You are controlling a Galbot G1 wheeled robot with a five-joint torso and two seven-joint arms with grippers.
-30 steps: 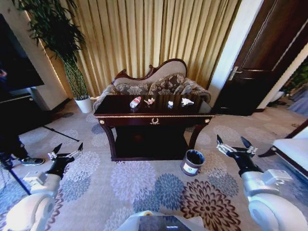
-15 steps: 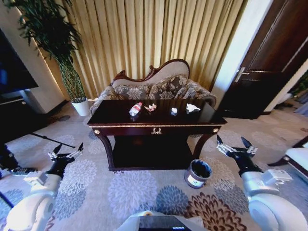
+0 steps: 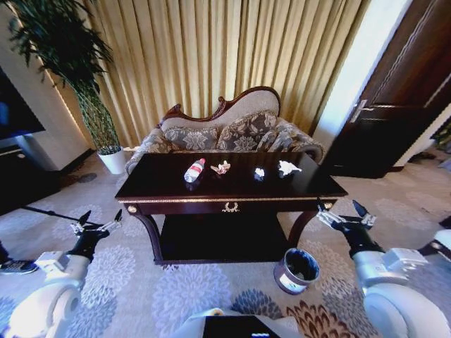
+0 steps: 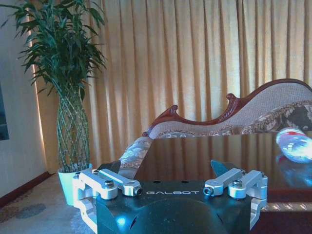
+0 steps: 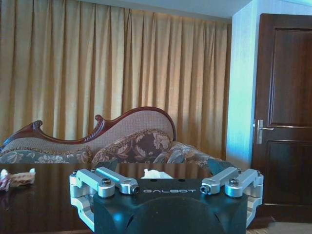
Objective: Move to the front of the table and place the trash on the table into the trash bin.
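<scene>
Trash bin first, from where I sit: the small round dark trash bin with black liner and white label (image 3: 297, 270) stands on the flowered carpet (image 3: 176, 292) by the front right leg of the table, nearer the lower edge of my head view than a second ago, so the base has rolled forward. My left gripper (image 3: 96, 224) hangs low on the left over the carpet with its fingers spread and nothing between them, and my right gripper (image 3: 345, 213) hangs the same way on the right, close to the table's front right corner; both sit where they sat in the frame before.

Past them, the large dark glossy mahogany table with curved legs and a gold ornament (image 3: 211, 189) now looms larger and closer. On its top lies the trash, in a loose row, pieces apart from each other: a clear plastic bottle with red label and cap (image 3: 194, 170) on its side at the left, then a crumpled pinkish wrapper (image 3: 221, 167), a small white scrap (image 3: 259, 172) and a crumpled white paper (image 3: 287, 167).

Behind the table stands a patterned sofa with carved wooden back (image 3: 225, 130), then gold curtains (image 3: 232, 49).
</scene>
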